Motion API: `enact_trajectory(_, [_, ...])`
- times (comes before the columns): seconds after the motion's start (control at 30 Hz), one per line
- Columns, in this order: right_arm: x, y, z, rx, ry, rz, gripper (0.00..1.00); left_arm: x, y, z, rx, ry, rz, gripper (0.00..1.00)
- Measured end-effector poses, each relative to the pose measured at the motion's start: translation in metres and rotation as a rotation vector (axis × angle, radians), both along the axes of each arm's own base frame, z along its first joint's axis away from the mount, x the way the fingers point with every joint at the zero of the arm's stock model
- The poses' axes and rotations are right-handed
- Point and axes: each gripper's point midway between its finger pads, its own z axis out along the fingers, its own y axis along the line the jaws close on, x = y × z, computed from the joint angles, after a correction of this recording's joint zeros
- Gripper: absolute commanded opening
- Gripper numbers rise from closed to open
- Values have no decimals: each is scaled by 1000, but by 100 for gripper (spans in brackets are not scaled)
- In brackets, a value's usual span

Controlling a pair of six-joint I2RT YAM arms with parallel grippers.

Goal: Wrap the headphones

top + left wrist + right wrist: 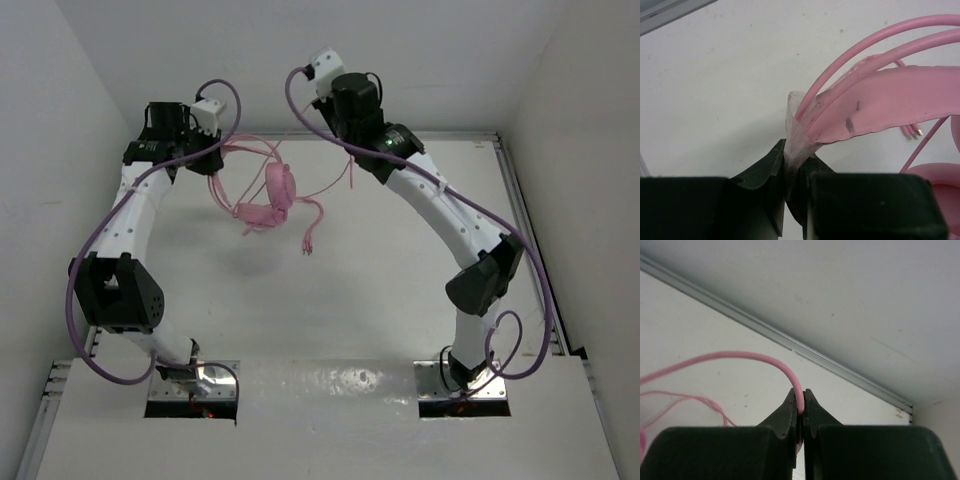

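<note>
Stretching between my two grippers near the far edge of the bench, left of its middle, the pink headphones are held by headband and cord. My left gripper is clamped on the middle of the flat headband, with cord loops running alongside. My right gripper pinches the thin cord close to the far rail. The plug end trails loose.

The top camera hangs high behind the two arm bases, looking down across the whole desk to the back wall. The left wrist camera sits tight behind the left pincer, facing the desk close up. The right wrist camera looks past the right pincer at that wall. All three catch the pink headphones.
</note>
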Motion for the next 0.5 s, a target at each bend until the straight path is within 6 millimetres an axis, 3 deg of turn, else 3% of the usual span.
enact_trajectory(0.13, [27, -24, -12, 90, 22, -77, 0, -12, -13, 21, -66, 8, -9, 0])
enact_trajectory(0.23, [32, -32, -30, 152, 43, -107, 0, -15, -17, 36, -100, 6, 10, 0])
enact_trajectory(0.3, [31, -33, -53, 194, 83, -108, 0, -17, -20, 46, -125, 3, 19, 0])
enact_trajectory(0.33, [29, -32, -64, 210, 107, -104, 6, -18, -22, 50, -139, 3, 22, 0])
enact_trajectory(0.37, [29, -30, -77, 229, 131, -98, 36, -20, -26, 55, -164, 7, 14, 0])
enact_trajectory(0.4, [29, -28, -88, 250, 153, -92, 51, -20, -28, 62, -178, -1, 8, 0])
enact_trajectory(0.47, [28, -22, -108, 270, 204, -53, 76, -24, -37, 77, -223, -5, -18, 0])
enact_trajectory(0.5, [28, -15, -117, 288, 234, -25, 81, -26, -42, 89, -251, -12, -31, 0])
